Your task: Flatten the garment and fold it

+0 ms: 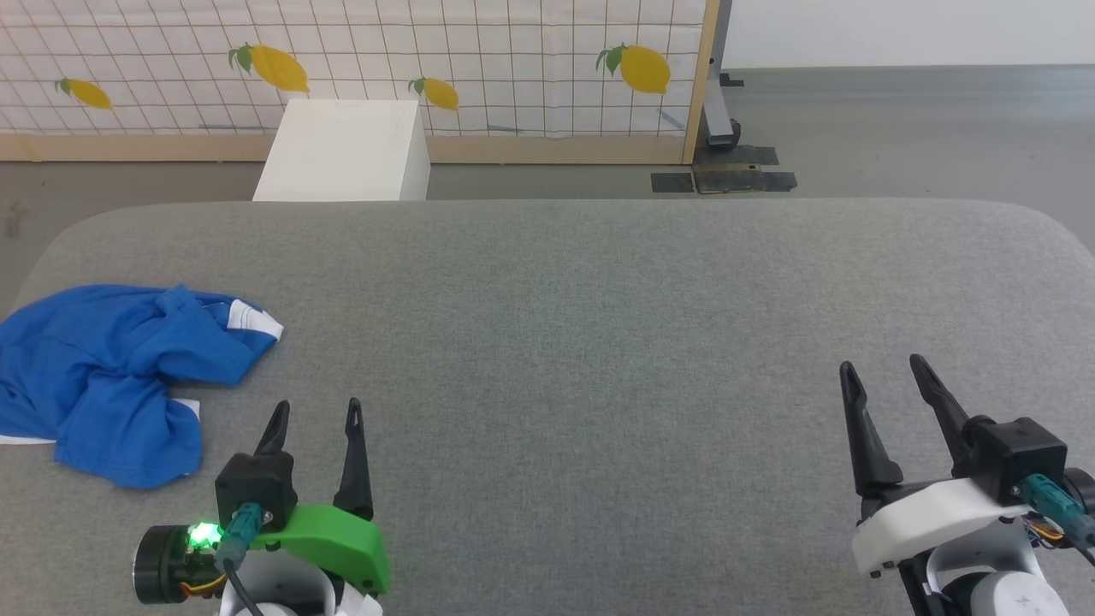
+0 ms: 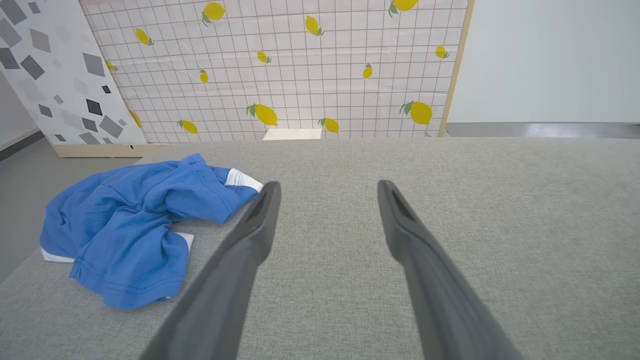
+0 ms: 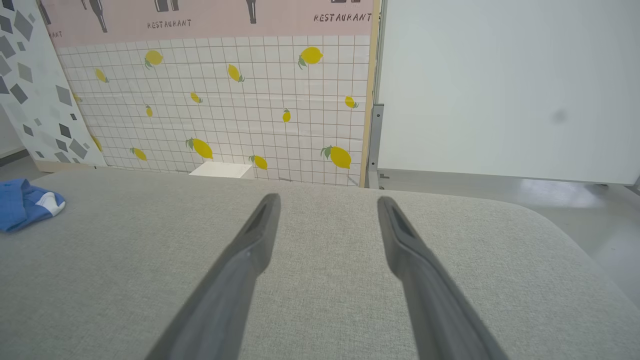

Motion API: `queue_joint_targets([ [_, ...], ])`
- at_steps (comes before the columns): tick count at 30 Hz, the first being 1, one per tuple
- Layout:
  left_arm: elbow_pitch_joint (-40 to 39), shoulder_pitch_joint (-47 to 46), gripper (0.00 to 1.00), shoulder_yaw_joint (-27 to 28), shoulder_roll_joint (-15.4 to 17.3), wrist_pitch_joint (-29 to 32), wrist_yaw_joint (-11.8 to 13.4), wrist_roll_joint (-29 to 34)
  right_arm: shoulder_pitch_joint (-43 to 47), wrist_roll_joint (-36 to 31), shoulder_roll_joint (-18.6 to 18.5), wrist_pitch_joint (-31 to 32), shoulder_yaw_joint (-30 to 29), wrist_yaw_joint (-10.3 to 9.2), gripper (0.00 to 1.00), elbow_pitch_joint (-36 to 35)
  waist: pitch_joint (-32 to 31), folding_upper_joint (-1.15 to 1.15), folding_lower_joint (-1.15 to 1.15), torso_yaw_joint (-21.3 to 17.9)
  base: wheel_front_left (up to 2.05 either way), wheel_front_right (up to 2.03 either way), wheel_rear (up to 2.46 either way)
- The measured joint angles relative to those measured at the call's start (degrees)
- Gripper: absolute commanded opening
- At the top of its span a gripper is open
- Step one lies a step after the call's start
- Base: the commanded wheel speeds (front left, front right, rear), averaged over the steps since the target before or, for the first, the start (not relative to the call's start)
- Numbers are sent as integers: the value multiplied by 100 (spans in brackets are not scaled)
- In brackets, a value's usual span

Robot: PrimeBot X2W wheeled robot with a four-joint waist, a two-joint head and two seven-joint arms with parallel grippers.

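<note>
You had the grey padded table (image 1: 599,325) before you. The blue shorts (image 1: 103,376) lay crumpled at its left edge, with some white trim showing. Your left gripper (image 1: 316,409) was near the shorts without touching them, fingers pointing forward, spread apart and empty. Your right gripper (image 1: 881,366) was well apart on the right, also spread and empty.

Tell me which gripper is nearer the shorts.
The left gripper, on the green mount, just beside the shorts; the right gripper sits far off.
</note>
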Motion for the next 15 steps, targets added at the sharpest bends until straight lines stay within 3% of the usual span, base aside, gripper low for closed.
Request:
queue_joint_targets([
  [15, 8, -2, 100, -86, 0, -179, 86, -111, 5, 270, 0, -175, -69, 0, 100, -127, -18, 0, 0, 16, 0, 0, 0],
])
